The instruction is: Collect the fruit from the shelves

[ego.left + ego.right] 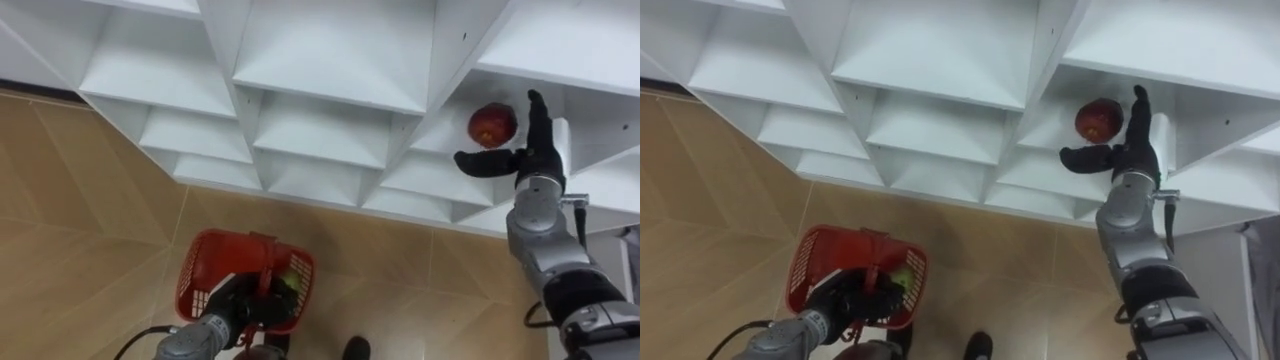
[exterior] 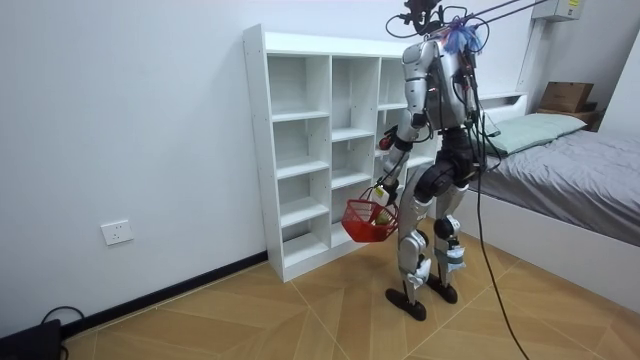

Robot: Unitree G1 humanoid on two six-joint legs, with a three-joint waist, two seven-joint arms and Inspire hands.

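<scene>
A red apple [image 1: 492, 125] sits on a shelf in a right-hand compartment of the white closet [image 1: 330, 90]. My right hand [image 1: 528, 150] reaches into that compartment with straight fingers to the right of the apple and the thumb below it, not closed on it. My left hand [image 1: 243, 303] is shut on the handle of a red wire basket [image 1: 205, 270] that hangs low in front of the closet. A yellow-green fruit [image 1: 288, 283] lies in the basket. In the room view I stand facing the closet [image 2: 310, 150], with the basket [image 2: 366, 220] at knee height.
The closet's other compartments look bare. Wooden floor [image 1: 90, 220] stretches to the left. In the room view a bed [image 2: 570, 170] stands close behind me on the room view's right, and a white wall [image 2: 120, 130] runs to the left.
</scene>
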